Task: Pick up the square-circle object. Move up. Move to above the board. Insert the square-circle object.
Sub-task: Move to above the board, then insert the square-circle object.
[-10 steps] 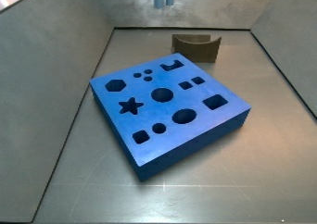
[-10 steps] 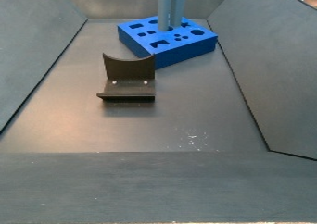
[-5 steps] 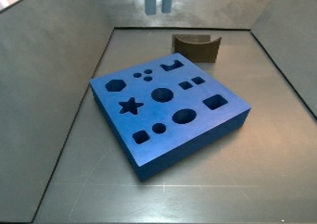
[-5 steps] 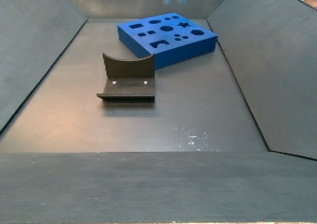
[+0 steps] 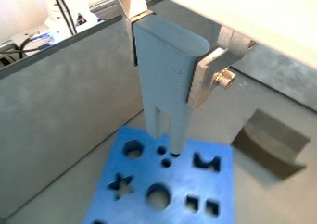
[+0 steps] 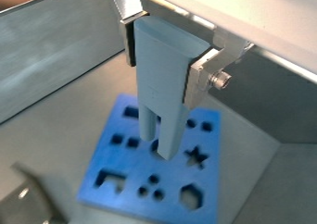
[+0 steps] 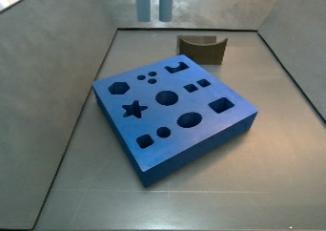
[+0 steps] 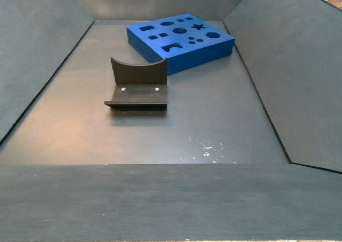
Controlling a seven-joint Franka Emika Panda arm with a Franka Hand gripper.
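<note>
Grey-blue square-circle object (image 5: 168, 66) sits clamped in gripper (image 5: 171, 54), hanging above board (image 5: 136, 177); vs 1 s ago we note its prongs (image 7: 152, 2) lower in one side view. Board cutouts unfilled. Fixture (image 8: 136, 84) on bench.

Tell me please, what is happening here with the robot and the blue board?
The pincer of the Panda arm holds the square-circle object, a tall grey-blue block, upright by its upper part, the two prongs pointing down. It hangs in the air above the board, not touching it, so nothing is inserted yet. In a side view only the prong tips show at the top edge. The dark arch-shaped block lies apart on the floor.
</note>
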